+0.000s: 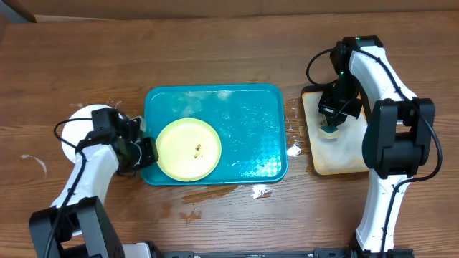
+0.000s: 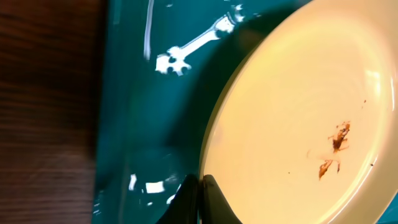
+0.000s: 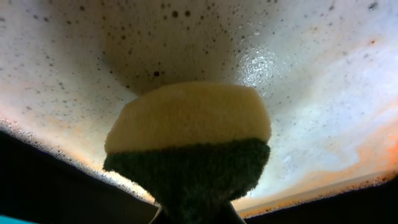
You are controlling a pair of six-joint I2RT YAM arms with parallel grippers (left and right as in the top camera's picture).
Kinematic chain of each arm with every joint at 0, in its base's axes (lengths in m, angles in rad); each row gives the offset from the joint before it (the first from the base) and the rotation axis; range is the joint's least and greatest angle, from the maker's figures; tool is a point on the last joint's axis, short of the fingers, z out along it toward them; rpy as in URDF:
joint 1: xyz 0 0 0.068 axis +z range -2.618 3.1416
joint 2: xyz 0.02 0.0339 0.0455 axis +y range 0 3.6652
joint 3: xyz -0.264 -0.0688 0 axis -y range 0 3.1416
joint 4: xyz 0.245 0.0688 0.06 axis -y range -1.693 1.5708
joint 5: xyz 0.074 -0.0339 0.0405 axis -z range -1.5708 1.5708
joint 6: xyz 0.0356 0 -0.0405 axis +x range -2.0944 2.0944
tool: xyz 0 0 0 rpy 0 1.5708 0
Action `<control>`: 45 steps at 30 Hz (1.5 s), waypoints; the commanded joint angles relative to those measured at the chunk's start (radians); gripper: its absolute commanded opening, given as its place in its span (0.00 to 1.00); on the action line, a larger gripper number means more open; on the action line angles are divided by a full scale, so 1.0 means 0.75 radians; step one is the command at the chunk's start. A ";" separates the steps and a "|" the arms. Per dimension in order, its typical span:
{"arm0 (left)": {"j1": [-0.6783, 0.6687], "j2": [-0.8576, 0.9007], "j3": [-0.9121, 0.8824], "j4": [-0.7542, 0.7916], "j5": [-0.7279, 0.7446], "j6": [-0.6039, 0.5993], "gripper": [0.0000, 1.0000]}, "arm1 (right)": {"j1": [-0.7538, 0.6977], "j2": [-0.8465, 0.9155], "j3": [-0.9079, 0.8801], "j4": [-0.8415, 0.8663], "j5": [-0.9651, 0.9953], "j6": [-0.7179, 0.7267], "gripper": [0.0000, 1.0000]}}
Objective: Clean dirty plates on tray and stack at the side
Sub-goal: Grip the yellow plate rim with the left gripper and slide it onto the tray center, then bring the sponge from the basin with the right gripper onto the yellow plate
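A pale yellow-green plate (image 1: 188, 149) with a small brown smear (image 2: 336, 143) lies in the left front part of the teal tray (image 1: 251, 129). My left gripper (image 1: 148, 152) is at the tray's left edge. In the left wrist view its fingers (image 2: 200, 186) are pressed together at the rim of the plate (image 2: 298, 112), one over the plate and one over the tray (image 2: 137, 112). A white plate (image 1: 82, 118) lies on the table left of the tray, partly under my left arm. My right gripper (image 1: 330, 123) is shut on a yellow and green sponge (image 3: 186, 130).
The sponge (image 1: 330, 131) is held over the soapy beige tray (image 1: 351, 158) right of the teal tray; foam covers that tray's floor (image 3: 311, 74). Water and foam spots lie on the table by the teal tray's right side (image 1: 292, 150) and front (image 1: 259, 191).
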 commanded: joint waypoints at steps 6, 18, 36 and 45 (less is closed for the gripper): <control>-0.162 0.003 0.014 0.103 -0.019 -0.110 0.04 | 0.004 -0.033 -0.001 0.008 -0.009 0.008 0.04; -0.204 0.003 0.013 0.130 -0.004 -0.113 0.49 | 0.004 -0.033 -0.001 0.027 -0.009 0.003 0.04; -0.273 0.168 0.013 0.153 -0.024 -0.114 0.46 | 0.004 -0.033 -0.001 0.009 -0.010 0.003 0.04; -0.273 0.231 0.013 0.196 -0.005 -0.148 0.04 | 0.004 -0.033 -0.001 0.013 -0.010 0.003 0.04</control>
